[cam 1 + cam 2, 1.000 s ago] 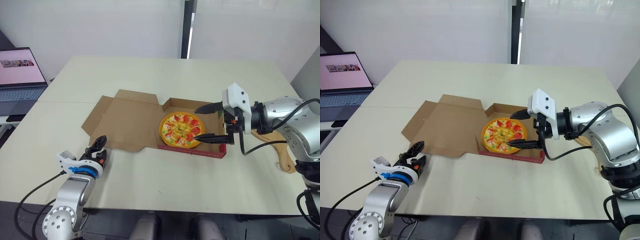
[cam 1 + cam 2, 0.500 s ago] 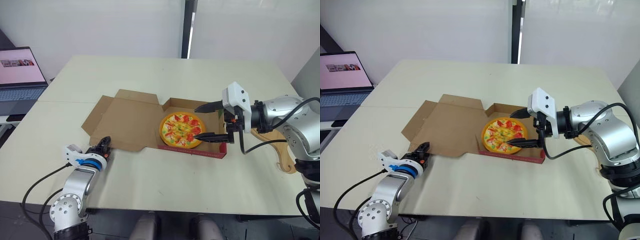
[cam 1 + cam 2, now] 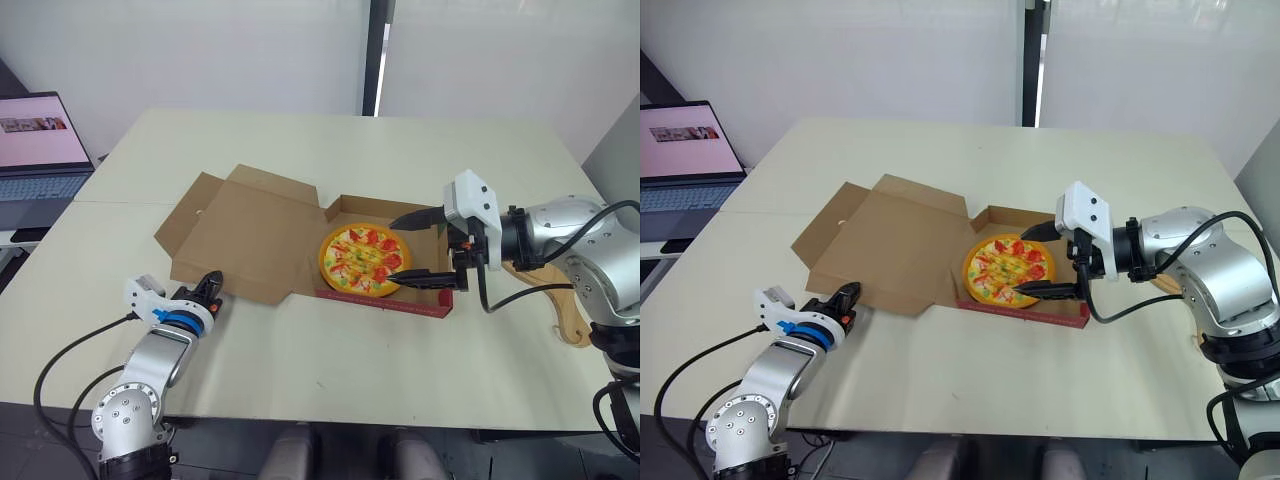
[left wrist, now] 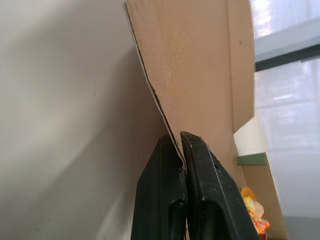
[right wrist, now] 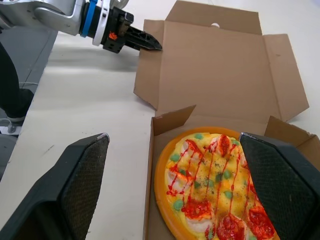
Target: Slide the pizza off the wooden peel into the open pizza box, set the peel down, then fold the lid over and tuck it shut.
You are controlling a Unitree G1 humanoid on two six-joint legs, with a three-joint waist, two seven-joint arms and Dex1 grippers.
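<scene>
Pinching the near edge of the lid (image 3: 245,235), the left pincer (image 3: 213,283) is clenched tight on the cardboard at the lid's 7 o'clock corner, one finger on each face of the sheet. The lid tilts up off the counter (image 3: 330,360) on that side and lies at 9 o'clock from the pizza (image 3: 362,258). The pizza sits inside the pizza box (image 3: 385,303). The right pincer (image 3: 398,247) is spread wide and grips nothing, reaching in from 3 o'clock, its fingers straddling the pizza's right half. The peel (image 3: 565,315) lies flat on the counter at 3 o'clock from the box, behind the right arm. A laptop (image 3: 40,150) stands at 10 o'clock.
</scene>
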